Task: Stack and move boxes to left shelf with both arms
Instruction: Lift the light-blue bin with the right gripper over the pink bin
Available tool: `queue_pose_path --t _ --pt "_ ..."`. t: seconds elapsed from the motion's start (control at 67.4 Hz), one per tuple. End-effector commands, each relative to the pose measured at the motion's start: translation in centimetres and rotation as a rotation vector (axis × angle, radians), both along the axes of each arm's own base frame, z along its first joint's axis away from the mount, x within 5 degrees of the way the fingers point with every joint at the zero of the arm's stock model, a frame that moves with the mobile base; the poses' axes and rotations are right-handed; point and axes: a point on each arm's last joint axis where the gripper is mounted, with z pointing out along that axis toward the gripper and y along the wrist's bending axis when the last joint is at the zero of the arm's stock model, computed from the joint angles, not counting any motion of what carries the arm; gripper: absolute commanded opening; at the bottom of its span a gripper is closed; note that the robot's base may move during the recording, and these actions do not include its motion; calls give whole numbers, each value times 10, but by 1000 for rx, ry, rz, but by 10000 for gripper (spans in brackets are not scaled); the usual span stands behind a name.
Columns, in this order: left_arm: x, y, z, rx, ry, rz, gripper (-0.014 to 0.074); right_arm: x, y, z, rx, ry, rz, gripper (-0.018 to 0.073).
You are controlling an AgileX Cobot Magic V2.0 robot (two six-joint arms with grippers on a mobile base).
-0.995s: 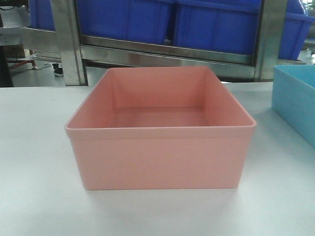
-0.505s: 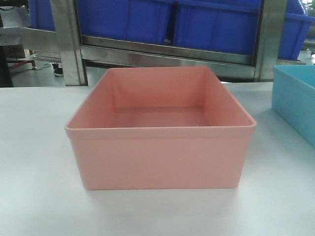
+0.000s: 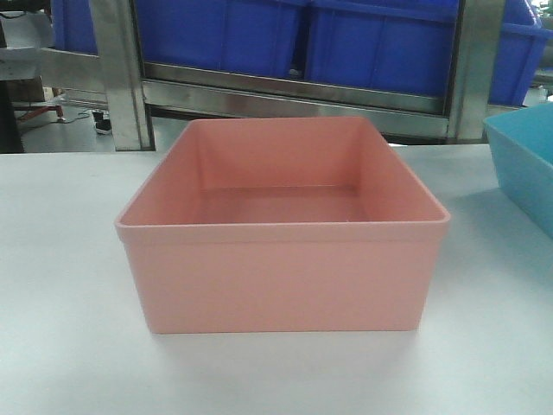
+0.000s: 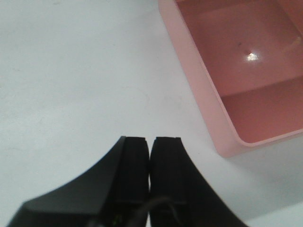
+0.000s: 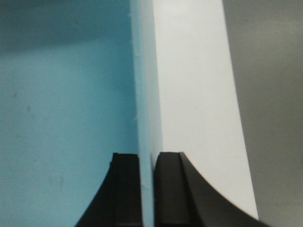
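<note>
Above grey tabletop (image 3: 69, 259), right hand (image 5: 147, 158) clamps tilted blue tub (image 3: 527, 164) wall.

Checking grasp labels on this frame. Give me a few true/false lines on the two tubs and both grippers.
1. The right gripper has its fingers closed on a wall of the blue tub. True.
2. The left gripper is holding the rim of the pink tub. False: its fingers are shut on nothing, over bare table beside the tub.
3. Nothing shows inside the pink tub. True.
4. The blue tub sits nested inside the pink one. False: in the front view it is apart from it, at the right edge of the picture.
</note>
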Motion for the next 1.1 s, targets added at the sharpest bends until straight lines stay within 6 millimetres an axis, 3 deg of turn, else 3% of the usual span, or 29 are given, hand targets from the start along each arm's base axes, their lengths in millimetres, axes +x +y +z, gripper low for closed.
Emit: queue_pose_path --t 0.0,0.297,0.46,0.653,0.831,1.084 --pt "0 -3 14 -47 -66 -15 -8 -11 9 60 -16 -198 -56 55" --pt "0 -3 14 -50 -59 -13 -8 -34 38 108 142 -341 -76 55" --pt "0 -3 14 -50 -59 -13 -8 -43 68 133 263 -412 -56 55" --pt "0 -3 14 -50 -59 -13 -8 -47 126 154 380 -433 41 55" --pt "0 -3 14 -50 -59 -13 -8 -42 190 157 505 -399 153 55" --pt "0 -3 14 -52 -63 -15 -8 -39 252 161 605 -418 209 56"
